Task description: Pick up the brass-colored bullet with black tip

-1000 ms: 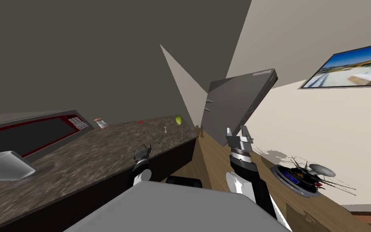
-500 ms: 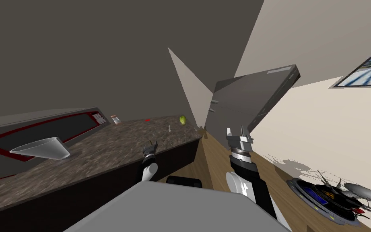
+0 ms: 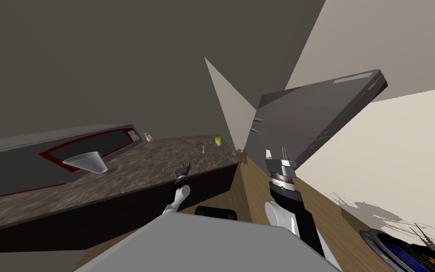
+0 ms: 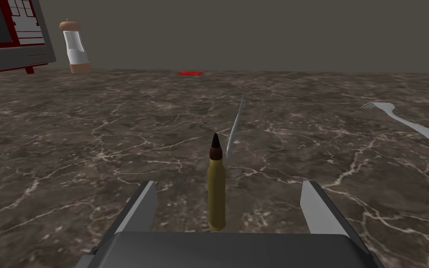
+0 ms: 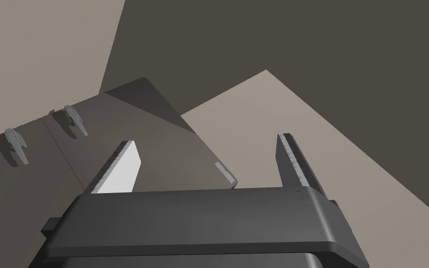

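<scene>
left gripper (image 4: 228, 186) is wide open and holding nothing, with the brass bullet with black tip (image 4: 216, 195) standing tip-up on the dark marbled surface (image 4: 92, 153) between its fingers, touching neither; right gripper (image 5: 209, 149) is open and empty too, held clear of the surface. my read: approach looks done, bullet not yet grasped, so closing on it and lifting are left. count on the surface: one bullet, one thin pale blade (image 4: 235, 125) just behind it, one fork (image 4: 409, 122) well apart, one shaker (image 4: 75, 46) and one small red patch (image 4: 190, 73) at the far edge.
</scene>
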Controlling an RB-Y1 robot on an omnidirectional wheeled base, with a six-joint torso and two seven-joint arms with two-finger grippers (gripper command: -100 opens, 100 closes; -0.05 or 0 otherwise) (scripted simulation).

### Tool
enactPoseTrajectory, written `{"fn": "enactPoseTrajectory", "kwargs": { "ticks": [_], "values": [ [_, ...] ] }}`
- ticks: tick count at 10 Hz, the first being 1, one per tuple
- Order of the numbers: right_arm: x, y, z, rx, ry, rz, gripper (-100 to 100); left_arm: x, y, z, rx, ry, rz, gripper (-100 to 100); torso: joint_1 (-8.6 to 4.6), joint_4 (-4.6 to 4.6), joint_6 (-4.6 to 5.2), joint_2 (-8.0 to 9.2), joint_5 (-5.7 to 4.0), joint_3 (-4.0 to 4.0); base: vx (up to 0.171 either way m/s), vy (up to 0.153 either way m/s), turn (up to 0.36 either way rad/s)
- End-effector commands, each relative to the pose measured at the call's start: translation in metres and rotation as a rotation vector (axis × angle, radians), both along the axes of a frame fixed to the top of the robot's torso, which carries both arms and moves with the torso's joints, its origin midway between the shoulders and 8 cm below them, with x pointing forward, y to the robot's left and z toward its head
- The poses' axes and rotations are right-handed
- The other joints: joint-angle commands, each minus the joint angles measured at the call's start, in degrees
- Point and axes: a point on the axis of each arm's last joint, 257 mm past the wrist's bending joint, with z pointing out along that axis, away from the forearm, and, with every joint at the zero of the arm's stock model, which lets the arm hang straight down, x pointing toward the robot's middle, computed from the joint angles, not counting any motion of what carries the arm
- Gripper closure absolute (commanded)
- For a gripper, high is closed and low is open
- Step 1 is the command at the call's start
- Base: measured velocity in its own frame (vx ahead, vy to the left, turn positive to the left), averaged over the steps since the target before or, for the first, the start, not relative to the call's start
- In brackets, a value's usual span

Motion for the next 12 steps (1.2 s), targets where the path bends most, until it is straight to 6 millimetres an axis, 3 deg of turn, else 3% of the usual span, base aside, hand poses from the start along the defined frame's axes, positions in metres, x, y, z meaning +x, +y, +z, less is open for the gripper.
{"fn": "enactPoseTrajectory", "kwargs": {
  "ticks": [1, 3, 6, 8, 9, 11, 12],
  "values": [
    [0.0, 0.0, 0.0, 0.0, 0.0, 0.0, 0, 0.02, -0.021, -0.003, 0.002, 0.01, -0.051, -100, 0.0, 0.0, 0.0, 0.0, 0.0, 0.0, -0.017, 0.006, 0.329],
    [0.0, 0.0, 0.0, 0.0, 0.0, 0.0, 0, 0.033, -0.027, 0.005, 0.002, -0.006, -0.063, -100, 0.02, 0.0, -0.02, 0.02, 0.01, 0.01, -0.015, -0.002, 0.104],
    [0.0, 0.0, 0.0, 0.0, 0.0, 0.0, 0, 0.07, -0.069, 0.002, 0.019, 0.017, -0.163, -100, 0.02, 0.0, -0.01, 0.01, 0.01, 0.0, -0.022, 0.005, 0.342],
    [0.0, 0.0, 0.0, 0.0, 0.0, 0.0, 0, 0.087, -0.078, 0.016, 0.022, -0.009, -0.178, -100, 0.0, 0.0, 0.01, 0.04, 0.01, 0.02, -0.018, -0.001, 0.041],
    [0.0, 0.0, 0.0, 0.0, 0.0, 0.0, 0, 0.097, -0.094, 0.017, 0.037, -0.004, -0.219, -100, 0.0, 0.0, 0.02, 0.02, 0.0, 0.01, -0.02, 0.011, 0.341],
    [0.0, 0.0, 0.0, 0.0, 0.0, 0.0, 0, 0.111, -0.103, 0.024, 0.04, -0.011, -0.234, -100, 0.02, 0.0, -0.01, 0.02, 0.01, 0.01, -0.014, 0.0, 0.117],
    [0.0, 0.0, 0.0, 0.0, 0.0, 0.0, 0, 0.121, -0.119, 0.027, 0.058, -0.006, -0.275, -100, 0.0, 0.0, 0.01, 0.01, 0.0, 0.0, -0.019, 0.011, 0.363]
  ]
}}
